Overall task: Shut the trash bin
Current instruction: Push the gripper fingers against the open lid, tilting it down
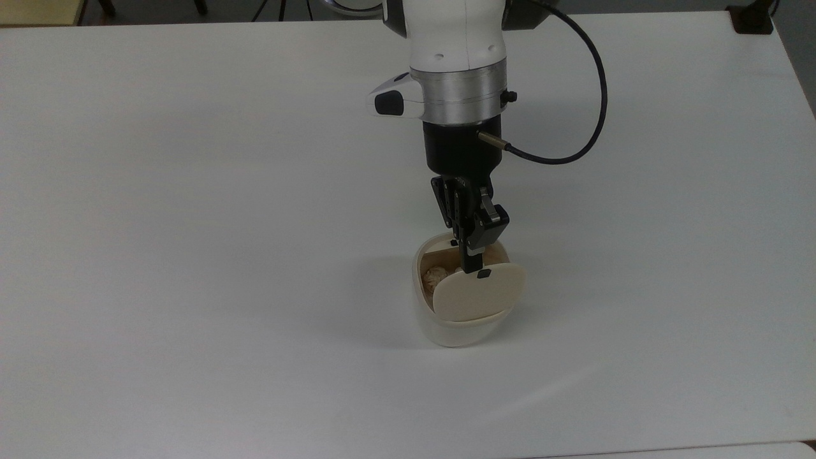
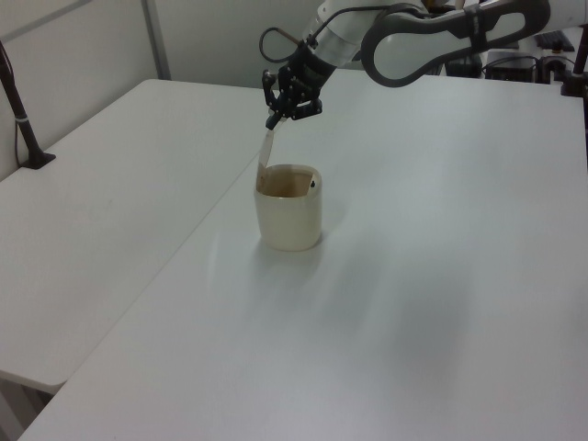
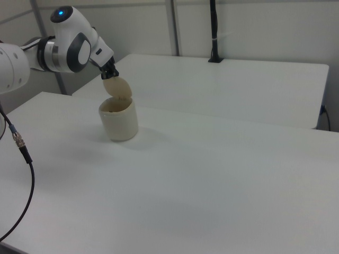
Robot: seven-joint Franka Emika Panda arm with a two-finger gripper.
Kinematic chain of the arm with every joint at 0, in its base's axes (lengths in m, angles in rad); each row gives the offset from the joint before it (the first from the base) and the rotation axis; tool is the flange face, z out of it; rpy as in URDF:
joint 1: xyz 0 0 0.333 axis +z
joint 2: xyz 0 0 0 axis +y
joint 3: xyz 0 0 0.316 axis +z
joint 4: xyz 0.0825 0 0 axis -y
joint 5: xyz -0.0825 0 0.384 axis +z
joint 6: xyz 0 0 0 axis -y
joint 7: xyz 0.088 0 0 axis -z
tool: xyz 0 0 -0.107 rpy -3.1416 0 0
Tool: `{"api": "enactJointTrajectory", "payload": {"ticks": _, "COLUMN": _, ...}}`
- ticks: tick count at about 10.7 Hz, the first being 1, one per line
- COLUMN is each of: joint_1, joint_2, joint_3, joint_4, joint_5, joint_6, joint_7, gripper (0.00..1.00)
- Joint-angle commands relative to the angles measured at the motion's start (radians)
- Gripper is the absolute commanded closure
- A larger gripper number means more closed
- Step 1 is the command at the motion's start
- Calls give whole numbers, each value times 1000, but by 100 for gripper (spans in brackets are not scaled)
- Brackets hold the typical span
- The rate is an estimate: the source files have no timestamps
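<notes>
The cream-white trash bin (image 1: 456, 328) (image 2: 289, 220) (image 3: 119, 124) stands on the white table with its beige lid (image 1: 478, 293) (image 2: 265, 150) (image 3: 117, 87) raised nearly upright. The lid's small black mark (image 1: 483, 273) sits near its upper edge. My gripper (image 1: 472, 264) (image 2: 271, 122) (image 3: 108, 74) points down at that upper edge, fingers shut together, the tip touching or almost touching the lid beside the mark. Crumpled brownish paper (image 1: 435, 276) lies inside the bin.
The white table (image 1: 191, 223) spreads wide around the bin. A black cable (image 1: 590, 95) loops off the wrist. A second white table (image 3: 238, 79) stands behind, with a black clamp post (image 3: 213, 32) on it; the same post (image 2: 20, 119) stands at the left view's left.
</notes>
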Motion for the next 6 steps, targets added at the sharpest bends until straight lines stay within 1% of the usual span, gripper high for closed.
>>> {"api": "enactJointTrajectory", "payload": {"ticks": 1, "joint_1": 11, "joint_2": -3, "joint_3": -12, "joint_4": 19, "joint_5": -17, "joint_6": 24, "joint_7": 28, "gripper": 100}}
{"api": "enactJointTrajectory", "payload": {"ticks": 2, "joint_1": 14, "joint_2": 9, "joint_3": -12, "joint_4": 47, "joint_5": -17, "joint_6": 25, "joint_7": 31, "gripper": 100}}
{"api": "enactJointTrajectory", "payload": {"ticks": 4, "joint_1": 17, "joint_2": 20, "joint_3": -12, "joint_4": 62, "joint_5": -15, "joint_6": 30, "joint_7": 37, "gripper": 100}}
{"api": "enactJointTrajectory", "payload": {"ticks": 5, "joint_1": 17, "joint_2": 24, "joint_3": -12, "joint_4": 68, "joint_5": -15, "joint_6": 57, "joint_7": 45, "gripper": 100}}
{"api": "enactJointTrajectory", "payload": {"ticks": 6, "joint_1": 19, "joint_2": 49, "joint_3": -12, "joint_4": 72, "joint_5": -15, "joint_6": 97, "joint_7": 48, "gripper": 100}}
